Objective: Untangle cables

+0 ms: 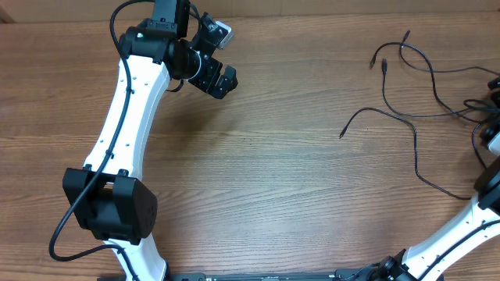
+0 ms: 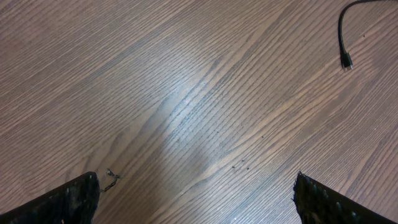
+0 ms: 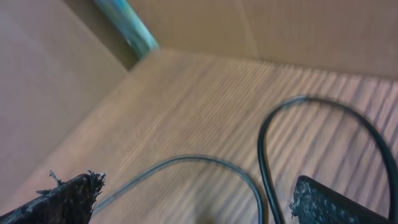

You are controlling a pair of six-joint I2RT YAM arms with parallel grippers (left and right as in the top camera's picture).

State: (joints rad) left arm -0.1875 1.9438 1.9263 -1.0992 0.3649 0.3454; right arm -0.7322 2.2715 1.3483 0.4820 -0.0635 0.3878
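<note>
- Overhead: the cables lay as loose strands on the right side of the table, crossing one another near the far right edge. One free end pointed toward the middle.
- The left gripper hovered over bare wood a little left of the middle, well apart from every strand. Its jaws were spread open.
- The right arm came in from the right edge, its tool largely cut off by the frame.
- Left wrist: the left gripper had its jaws spread wide with nothing between them. The only cord in view was a plug end at the upper right, far from the fingers.
- A small dark fibre lay beside one fingertip.
- Right wrist: the right gripper was also spread and empty. It sat low over two curving cables, one thick and one thin, which ran between its fingers.
- This view was blurred, so whether those two touched was unclear.
- A tan wall and a teal strip stood close behind.
- Risks, as I judged them: closing there could pinch both strands together and tighten the crossing.
- A one-handed pull could drag the whole bunch off the right edge, since the left arm was too far away to pin anything.
- The nearby wall also limited room to lift.
</note>
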